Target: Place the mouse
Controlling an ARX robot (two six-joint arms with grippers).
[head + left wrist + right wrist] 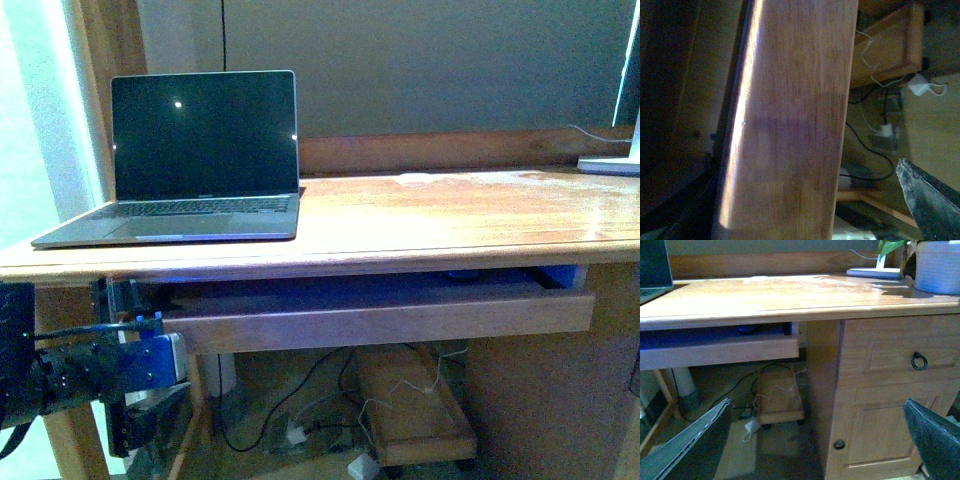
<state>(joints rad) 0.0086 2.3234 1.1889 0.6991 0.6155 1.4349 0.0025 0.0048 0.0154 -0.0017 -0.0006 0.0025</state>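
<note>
Right wrist view: the mouse, a small dark rounded shape, lies in the pulled-out tray, toward its right end. The right gripper is wide apart and empty. The left gripper is at the left end of the tray's front board.

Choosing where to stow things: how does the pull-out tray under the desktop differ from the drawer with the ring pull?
The tray stands pulled out; the drawer is shut. The tray's front is plain, the drawer's panelled with a dark ring pull. Both are the same reddish wood.
</note>
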